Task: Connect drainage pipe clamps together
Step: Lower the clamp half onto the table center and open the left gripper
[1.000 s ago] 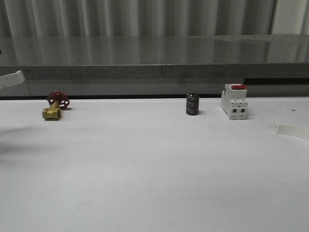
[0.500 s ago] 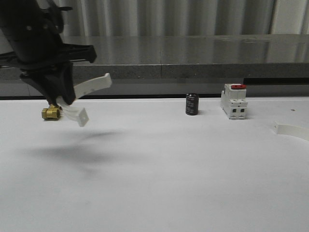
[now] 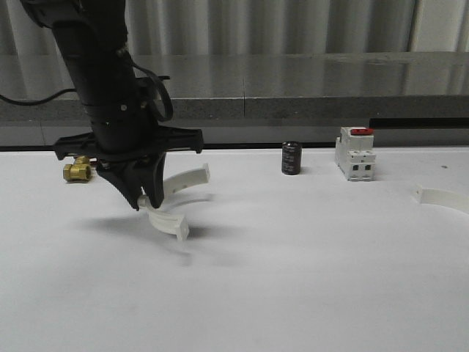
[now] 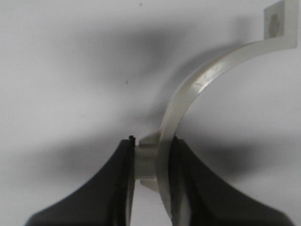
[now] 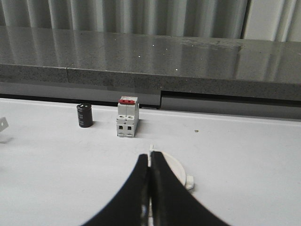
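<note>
My left gripper [image 3: 146,199] is shut on one white half-ring drainage pipe clamp [image 3: 187,178] and holds it low over the table, left of centre. In the left wrist view the fingers pinch the clamp [image 4: 197,84] near the middle of its arc, and one flat end tab shows. The other clamp [image 3: 443,196] is at the table's far right edge. In the right wrist view my right gripper [image 5: 150,156] is shut, with a thin white edge of that clamp [image 5: 175,168] between its fingertips and the arc curving out beside them.
A brass valve [image 3: 77,171] sits at the back left, behind the left arm. A black cylinder [image 3: 292,158] and a white breaker with a red switch [image 3: 356,154] stand at the back right. A grey ledge [image 3: 293,88] runs behind the table.
The left arm came in from the left with its clamp, moving right and down toward the table's middle. The clamp at the far right has stayed put.
</note>
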Robot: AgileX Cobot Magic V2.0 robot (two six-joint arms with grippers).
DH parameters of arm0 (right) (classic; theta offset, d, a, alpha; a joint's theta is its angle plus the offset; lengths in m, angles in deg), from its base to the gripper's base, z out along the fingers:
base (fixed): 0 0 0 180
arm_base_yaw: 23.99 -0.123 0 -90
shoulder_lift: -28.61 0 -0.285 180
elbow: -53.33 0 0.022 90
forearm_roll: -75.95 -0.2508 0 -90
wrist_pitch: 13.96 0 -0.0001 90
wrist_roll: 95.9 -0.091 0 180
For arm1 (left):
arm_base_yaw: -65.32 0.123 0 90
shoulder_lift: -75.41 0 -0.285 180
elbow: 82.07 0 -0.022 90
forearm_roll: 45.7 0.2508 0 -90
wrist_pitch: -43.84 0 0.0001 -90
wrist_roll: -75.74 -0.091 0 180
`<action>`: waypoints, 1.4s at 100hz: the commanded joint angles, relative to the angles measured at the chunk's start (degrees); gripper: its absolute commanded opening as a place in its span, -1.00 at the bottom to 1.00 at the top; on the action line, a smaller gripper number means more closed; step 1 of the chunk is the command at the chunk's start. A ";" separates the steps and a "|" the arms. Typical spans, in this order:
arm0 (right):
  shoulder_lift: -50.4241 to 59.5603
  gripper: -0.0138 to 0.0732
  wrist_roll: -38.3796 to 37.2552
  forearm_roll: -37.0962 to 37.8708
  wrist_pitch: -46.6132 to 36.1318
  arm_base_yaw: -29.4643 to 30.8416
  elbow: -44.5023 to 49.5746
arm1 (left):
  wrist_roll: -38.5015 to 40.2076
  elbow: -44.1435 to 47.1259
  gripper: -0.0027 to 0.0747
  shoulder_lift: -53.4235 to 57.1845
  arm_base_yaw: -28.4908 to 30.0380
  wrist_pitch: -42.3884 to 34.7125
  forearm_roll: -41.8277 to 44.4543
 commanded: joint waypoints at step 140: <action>1.18 -0.84 0.19 0.46 -4.48 0.10 -0.94 | 0.53 -1.96 0.67 15.55 -0.75 -1.33 4.09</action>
